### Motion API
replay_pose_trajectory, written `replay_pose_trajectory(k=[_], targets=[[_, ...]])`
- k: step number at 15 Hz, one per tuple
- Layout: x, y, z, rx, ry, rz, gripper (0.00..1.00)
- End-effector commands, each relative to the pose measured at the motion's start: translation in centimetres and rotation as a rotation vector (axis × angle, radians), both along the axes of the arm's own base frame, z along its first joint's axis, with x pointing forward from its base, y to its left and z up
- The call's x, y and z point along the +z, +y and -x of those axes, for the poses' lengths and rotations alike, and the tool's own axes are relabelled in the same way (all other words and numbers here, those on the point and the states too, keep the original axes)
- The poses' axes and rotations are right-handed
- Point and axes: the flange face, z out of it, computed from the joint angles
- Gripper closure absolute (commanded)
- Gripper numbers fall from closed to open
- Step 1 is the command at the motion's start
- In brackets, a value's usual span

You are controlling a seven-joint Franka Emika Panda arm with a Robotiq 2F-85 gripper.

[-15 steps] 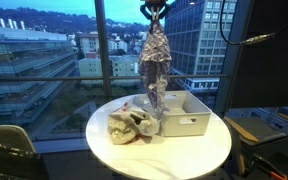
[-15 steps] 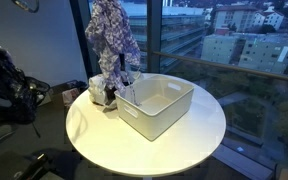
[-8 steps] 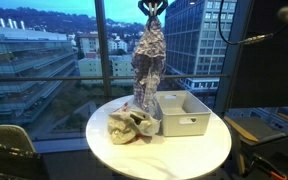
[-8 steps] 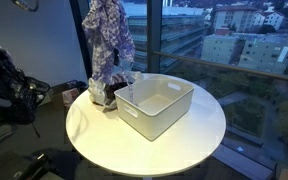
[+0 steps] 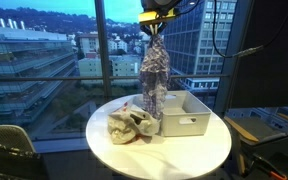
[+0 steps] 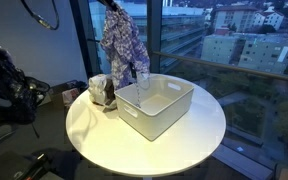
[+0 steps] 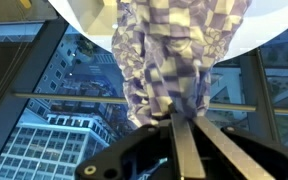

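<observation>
My gripper (image 5: 154, 27) is shut on the top of a purple and white checkered cloth (image 5: 153, 78), which hangs down long above the round white table (image 5: 184, 155). The cloth's lower end dangles at the near rim of a white rectangular bin (image 5: 184, 116), partly over it. In an exterior view the cloth (image 6: 122, 47) hangs over the bin's (image 6: 159, 108) left corner, gripper (image 6: 110, 6) at the top edge. In the wrist view the two fingers (image 7: 178, 140) pinch the cloth (image 7: 174, 55), with the table seen beyond.
A crumpled light plastic bag lies on the table left of the bin; it also shows in an exterior view. Large windows stand right behind the table. A chair with dark items (image 6: 9, 90) stands beside it.
The cloth has been carried down and toward the bin; it now hangs lower, with its end at the bin's rim. The gripper stays shut on it.
</observation>
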Motion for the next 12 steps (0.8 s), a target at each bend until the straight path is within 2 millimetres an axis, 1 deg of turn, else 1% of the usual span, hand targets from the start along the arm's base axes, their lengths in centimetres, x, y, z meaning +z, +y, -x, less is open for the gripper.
replay_pose_trajectory(k=[1,2,3,6,8,9,12], targets=[[-2.3,1.5,-1.7,0.075,0.004,0.042,0.99],[-2.9,2.0,-1.9,0.075,0.003,0.053,0.99],[-3.9,3.3,-1.9,0.115,0.014,0.038,0.99],[-6.7,4.9,-2.7,0.193,0.046,-0.029,0.99],[-9.0,4.5,-3.4,0.213,0.08,-0.065,0.99],[-10.0,3.9,-3.7,0.211,0.094,-0.069,0.99],[-11.8,1.3,-4.3,0.17,0.12,-0.052,0.99]])
